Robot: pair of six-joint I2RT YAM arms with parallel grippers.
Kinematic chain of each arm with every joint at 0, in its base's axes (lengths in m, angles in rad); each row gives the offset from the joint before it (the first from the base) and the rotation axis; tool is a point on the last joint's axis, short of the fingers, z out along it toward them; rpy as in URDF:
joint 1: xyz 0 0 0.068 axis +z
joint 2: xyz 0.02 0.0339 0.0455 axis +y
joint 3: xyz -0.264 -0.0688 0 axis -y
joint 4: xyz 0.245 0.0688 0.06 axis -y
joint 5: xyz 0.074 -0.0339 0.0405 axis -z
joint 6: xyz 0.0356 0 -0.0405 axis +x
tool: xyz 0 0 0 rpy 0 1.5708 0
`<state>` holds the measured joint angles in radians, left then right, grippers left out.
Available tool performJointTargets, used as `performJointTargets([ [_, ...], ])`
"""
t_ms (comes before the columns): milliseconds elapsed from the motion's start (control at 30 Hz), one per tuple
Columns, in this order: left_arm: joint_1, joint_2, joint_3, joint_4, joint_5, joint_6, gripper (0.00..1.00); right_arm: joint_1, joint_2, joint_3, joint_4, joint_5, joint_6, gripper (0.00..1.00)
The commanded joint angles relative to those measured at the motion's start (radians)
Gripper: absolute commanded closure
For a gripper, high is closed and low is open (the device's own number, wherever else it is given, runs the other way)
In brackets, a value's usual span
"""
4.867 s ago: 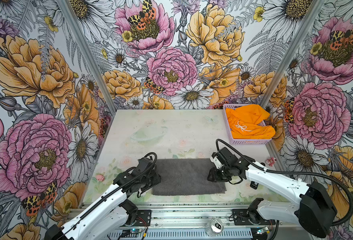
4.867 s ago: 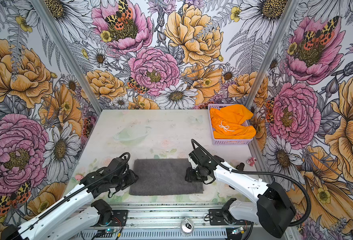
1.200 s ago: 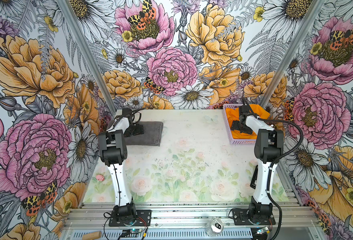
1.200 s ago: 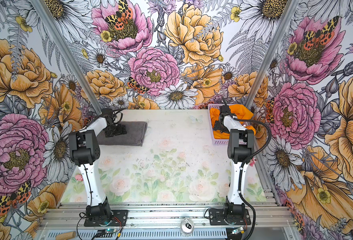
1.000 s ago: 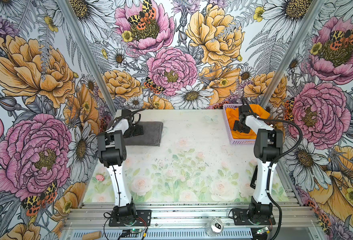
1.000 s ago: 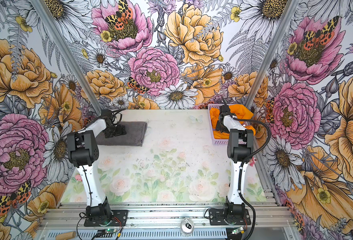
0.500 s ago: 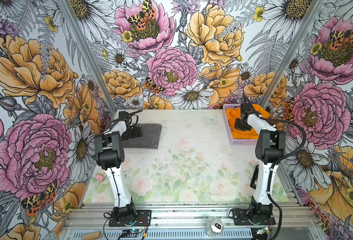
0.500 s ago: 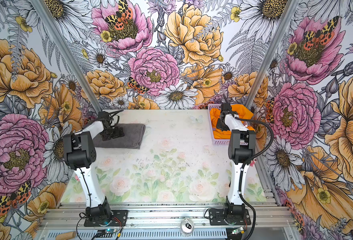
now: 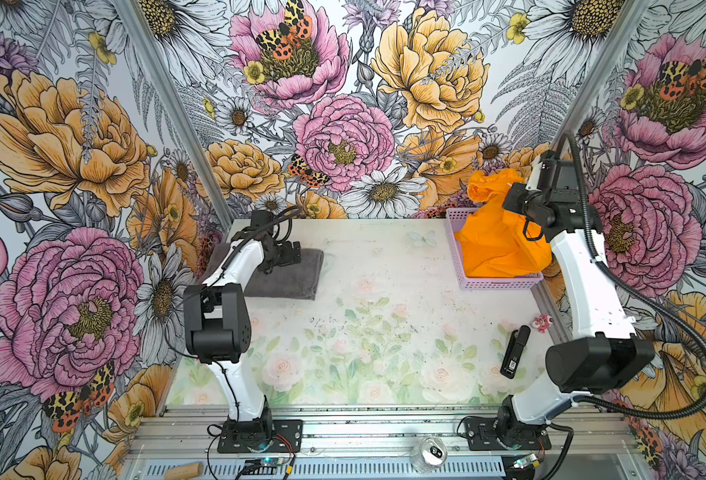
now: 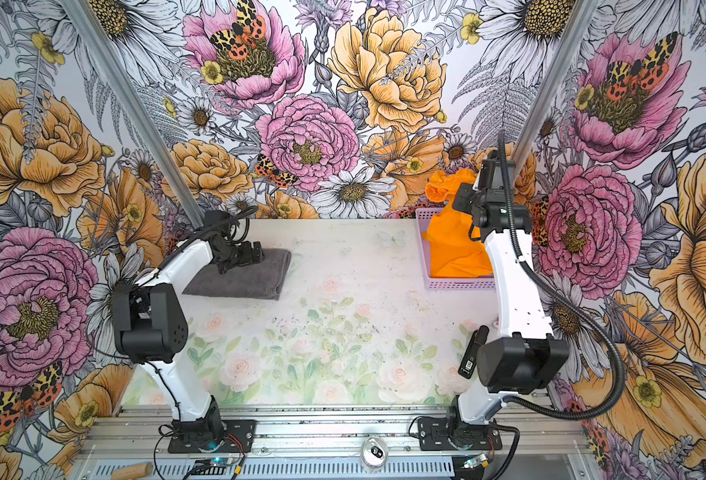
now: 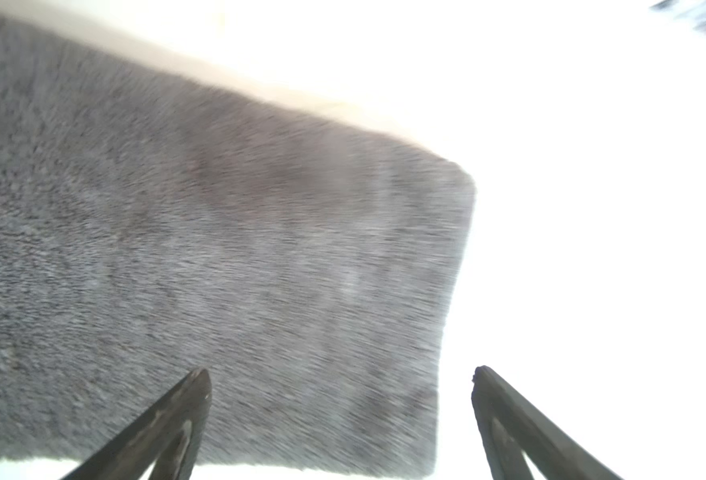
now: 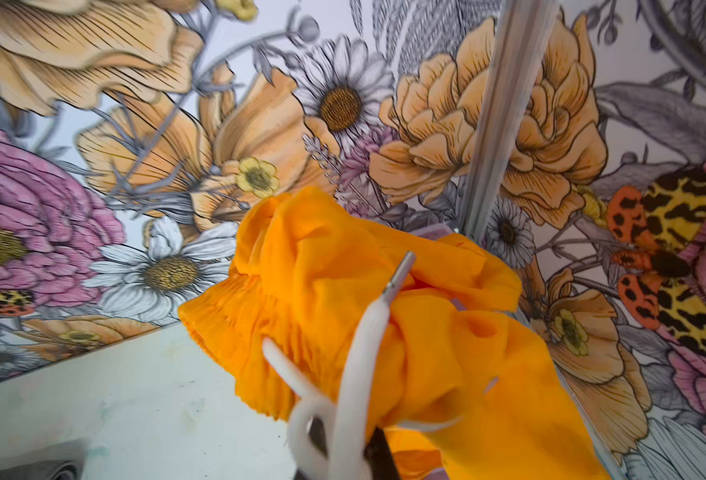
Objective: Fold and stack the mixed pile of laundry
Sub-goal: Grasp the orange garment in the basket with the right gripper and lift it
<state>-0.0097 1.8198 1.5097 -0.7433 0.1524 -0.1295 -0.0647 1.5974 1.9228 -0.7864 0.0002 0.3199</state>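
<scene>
Right gripper (image 12: 349,449), clamped shut on the shorts (image 9: 492,245) near the drawstring (image 12: 359,353), holds them half-raised from the basket (image 9: 497,284) at far right of the table (image 9: 384,311). Left gripper (image 9: 293,254) gapes empty over the folded towel (image 9: 293,284), far left. Shorts likely come next: carry them clear of rim and wall (image 9: 675,249), then spread them flat on the bare middle.

towel (image 9: 293,278): was plush, fuzzy, matt grey cloth | shorts (image 9: 492,245): were thin, smooth orange cloth, waistband ribbed | drawstring (image 12: 359,345): was white woven cord, metal-tipped | basket (image 9: 497,284): was perforated lavender plastic | table (image 9: 384,270): looked matt, printed
</scene>
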Motion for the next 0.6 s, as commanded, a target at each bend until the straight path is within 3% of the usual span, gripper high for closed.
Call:
performJointTargets([
  [0,-0.056,-0.1,-0.044,0.052,0.034,-0.053,0.01,0.031,-0.059,0.073,-0.015,-0.115,-0.013,1.0],
  [233,-0.175,-0.278,-0.163,0.13,0.024,-0.118,0.01,0.163,-0.125,0.252,-0.087,-0.259,-0.013,1.0],
  [433,-0.188,-0.379,-0.217,0.143,0.022,-0.138,0.01,0.297,-0.132,0.413,-0.118,-0.374,0.011,1.0],
  [567,-0.178,-0.425,-0.239,0.143,0.013,-0.14,0.01,0.353,-0.121,0.433,-0.116,-0.471,0.062,1.0],
])
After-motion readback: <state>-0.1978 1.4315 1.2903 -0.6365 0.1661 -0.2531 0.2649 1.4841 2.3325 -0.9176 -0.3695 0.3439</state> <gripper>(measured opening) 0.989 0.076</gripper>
